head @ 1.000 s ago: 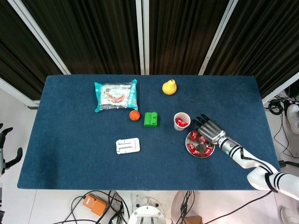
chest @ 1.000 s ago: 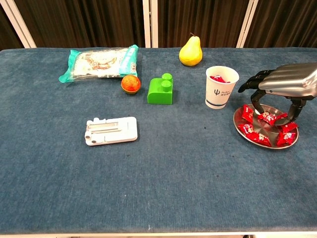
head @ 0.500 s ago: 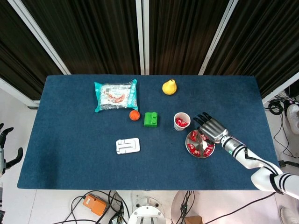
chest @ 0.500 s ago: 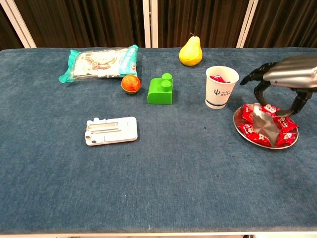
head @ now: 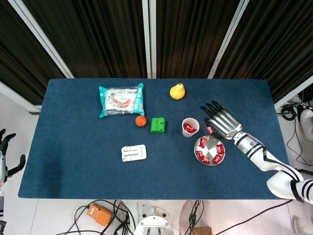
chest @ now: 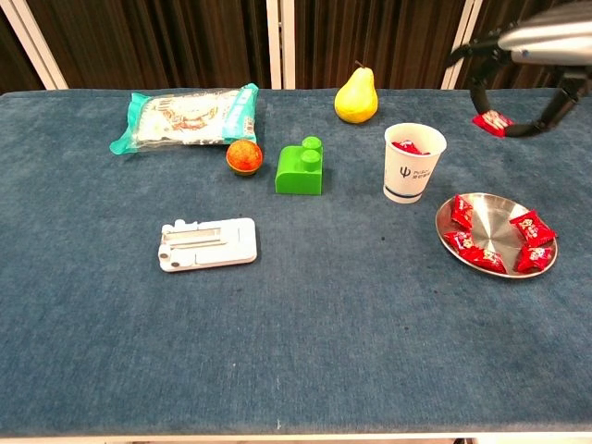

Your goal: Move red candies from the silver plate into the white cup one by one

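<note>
- The left hand (head: 6,149) hangs off the table's left edge in the head view, fingers apart and holding nothing; the frame cuts it off, and the chest view misses it altogether.
- The right hand (chest: 527,55) is lifted above the table at about one o'clock from the silver plate (chest: 498,233), fingers arched downward, pinching one red candy (chest: 492,120) between fingertips.
- In the head view that right hand sits just right of the white cup (head: 190,127), its back to the camera, so the held candy shows only as a red sliver at the fingers' edge; the chest view shows it plainly, clear of the plate.
- The chest view crops the right hand at the right edge, and the arm is out of frame there; the head view shows the forearm running off toward five o'clock.
- Loose red candies (chest: 481,250) lie around the plate's rim, its middle bare; red wrappers show inside the cup, which stands just left of the plate at about ten o'clock.
</note>
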